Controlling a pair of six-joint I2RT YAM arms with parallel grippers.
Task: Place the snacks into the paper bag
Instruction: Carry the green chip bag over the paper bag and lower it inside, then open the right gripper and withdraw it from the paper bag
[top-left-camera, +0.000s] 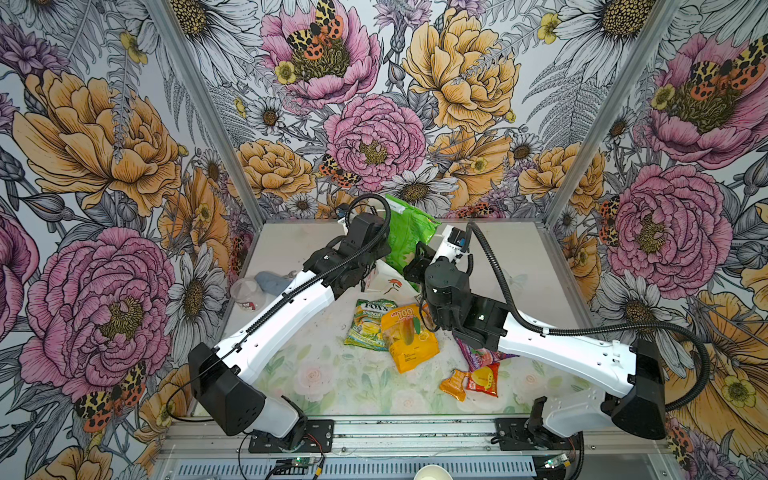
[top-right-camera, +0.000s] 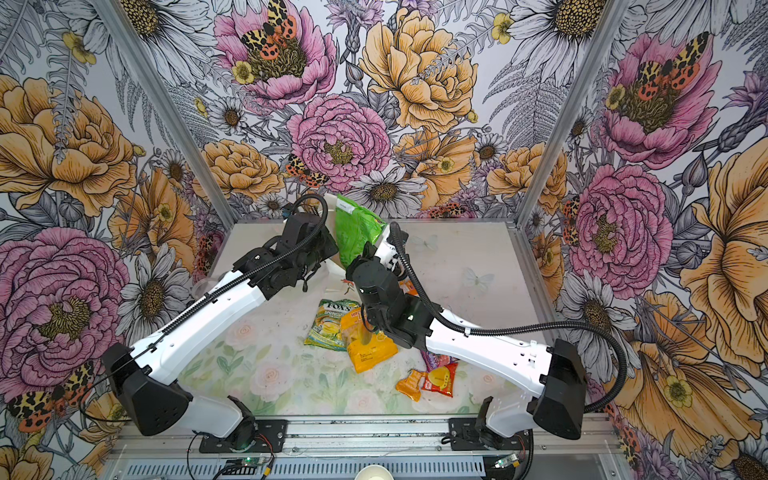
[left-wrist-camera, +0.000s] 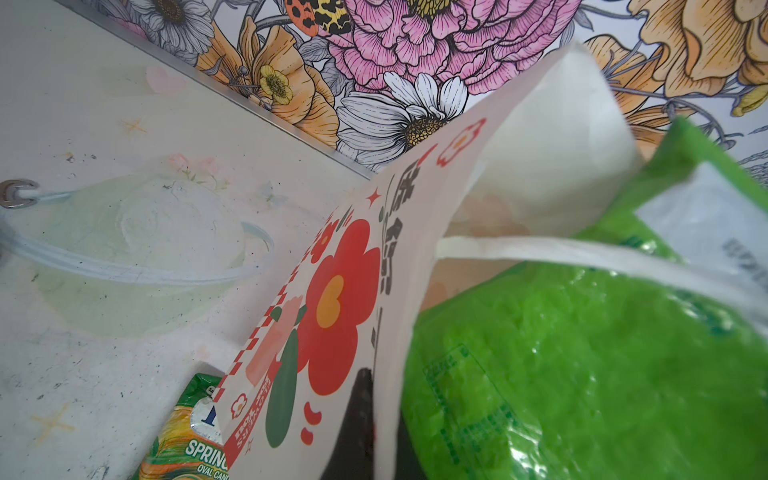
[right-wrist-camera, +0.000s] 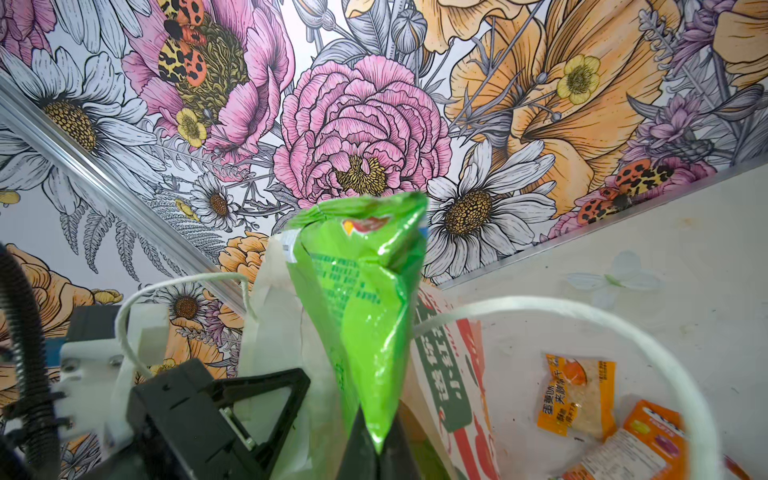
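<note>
The white paper bag (top-left-camera: 388, 284) (top-right-camera: 334, 274) stands at the table's far middle, its red flower print facing the front. My left gripper (left-wrist-camera: 384, 419) is shut on the bag's (left-wrist-camera: 332, 291) top wall. My right gripper (right-wrist-camera: 378, 451) is shut on a corner of the large green snack packet (right-wrist-camera: 361, 291) (top-left-camera: 409, 232), which stands up out of the bag's mouth, inside the held wall (left-wrist-camera: 582, 374). On the table lie a green-yellow packet (top-left-camera: 368, 322), a yellow one (top-left-camera: 409, 336), a purple one (top-left-camera: 478, 355), a small orange one (top-left-camera: 455, 384) and a red one (top-left-camera: 484, 379).
A clear plastic cup (top-left-camera: 247, 293) lies at the table's left edge under my left arm. Small orange packets (right-wrist-camera: 575, 399) lie to the right of the bag. The bag's cord handle (right-wrist-camera: 582, 307) loops over them. Flowered walls close three sides.
</note>
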